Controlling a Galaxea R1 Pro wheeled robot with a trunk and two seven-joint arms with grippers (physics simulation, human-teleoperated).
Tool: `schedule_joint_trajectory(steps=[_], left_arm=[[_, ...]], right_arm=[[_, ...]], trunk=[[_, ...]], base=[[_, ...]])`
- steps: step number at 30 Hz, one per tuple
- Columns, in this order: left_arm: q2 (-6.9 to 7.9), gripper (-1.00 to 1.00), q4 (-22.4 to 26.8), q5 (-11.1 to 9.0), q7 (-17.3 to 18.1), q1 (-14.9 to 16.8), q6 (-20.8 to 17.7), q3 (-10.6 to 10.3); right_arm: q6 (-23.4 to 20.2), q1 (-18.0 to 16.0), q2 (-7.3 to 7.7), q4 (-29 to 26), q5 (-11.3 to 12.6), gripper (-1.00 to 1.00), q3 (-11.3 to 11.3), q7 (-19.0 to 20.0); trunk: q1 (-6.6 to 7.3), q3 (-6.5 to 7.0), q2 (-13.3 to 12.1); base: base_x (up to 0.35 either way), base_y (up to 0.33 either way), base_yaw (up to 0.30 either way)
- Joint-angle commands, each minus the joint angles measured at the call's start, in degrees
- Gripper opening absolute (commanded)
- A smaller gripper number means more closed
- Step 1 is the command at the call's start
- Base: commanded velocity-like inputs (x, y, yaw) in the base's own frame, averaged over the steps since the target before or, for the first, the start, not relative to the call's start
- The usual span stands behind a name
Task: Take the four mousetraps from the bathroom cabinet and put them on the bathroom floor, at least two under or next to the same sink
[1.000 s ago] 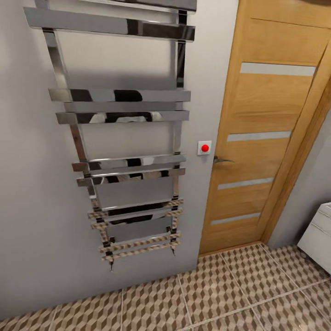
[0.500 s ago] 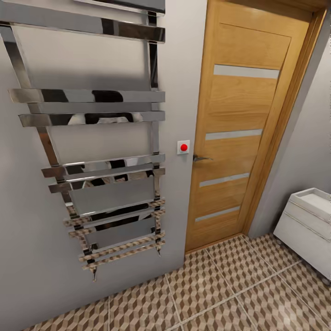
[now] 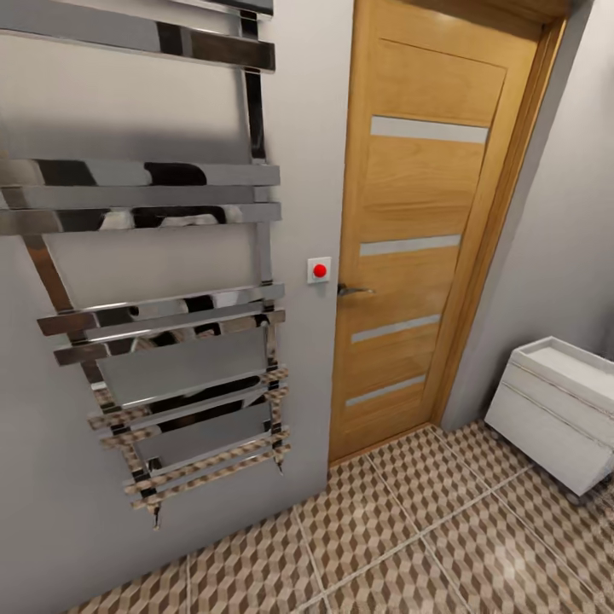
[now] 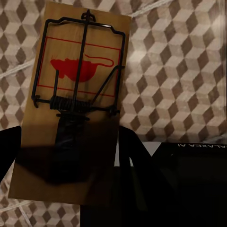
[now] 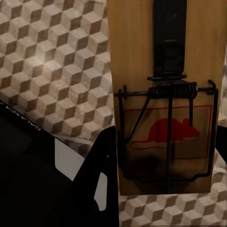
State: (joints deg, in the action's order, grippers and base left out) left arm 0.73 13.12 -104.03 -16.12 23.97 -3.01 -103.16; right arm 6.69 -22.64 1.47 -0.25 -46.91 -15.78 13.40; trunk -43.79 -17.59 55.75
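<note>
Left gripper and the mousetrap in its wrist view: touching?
Touching. In the left wrist view the mousetrap is held off the floor tiles, and a dark finger overlaps its lower end.

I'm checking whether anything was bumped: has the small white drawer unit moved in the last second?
No. The small white drawer unit keeps its place against the wooden door and the patterned floor tiles; the camera has turned right, sliding everything left together.

Left tool (image 4: 64,156) clamped on a mousetrap (image 4: 78,80), right tool (image 5: 163,28) likewise gripping another mousetrap (image 5: 165,137), both above floor.
</note>
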Motion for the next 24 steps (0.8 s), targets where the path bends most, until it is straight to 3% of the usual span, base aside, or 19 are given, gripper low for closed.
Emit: schedule_joint_trajectory(steps=[1, 24], left_arm=[[0.07, -1.00, 0.2, 0.2, -0.4, 0.1, -0.2, -0.2], [0.07, -1.00, 0.2, 0.1, -0.4, 0.1, -0.2, -0.2]], right_arm=[[0.1, 0.0, 0.02, 0.0, -0.3, -1.00, -0.5, 0.4], [0.1, 0.0, 0.11, 0.0, -0.3, -1.00, -0.5, 0.4]], trunk=[[0.00, -0.11, 0.1], [0.00, -0.36, 0.1]], base=[[0.000, 0.000, -0.267], [0.000, 0.000, -0.283]])
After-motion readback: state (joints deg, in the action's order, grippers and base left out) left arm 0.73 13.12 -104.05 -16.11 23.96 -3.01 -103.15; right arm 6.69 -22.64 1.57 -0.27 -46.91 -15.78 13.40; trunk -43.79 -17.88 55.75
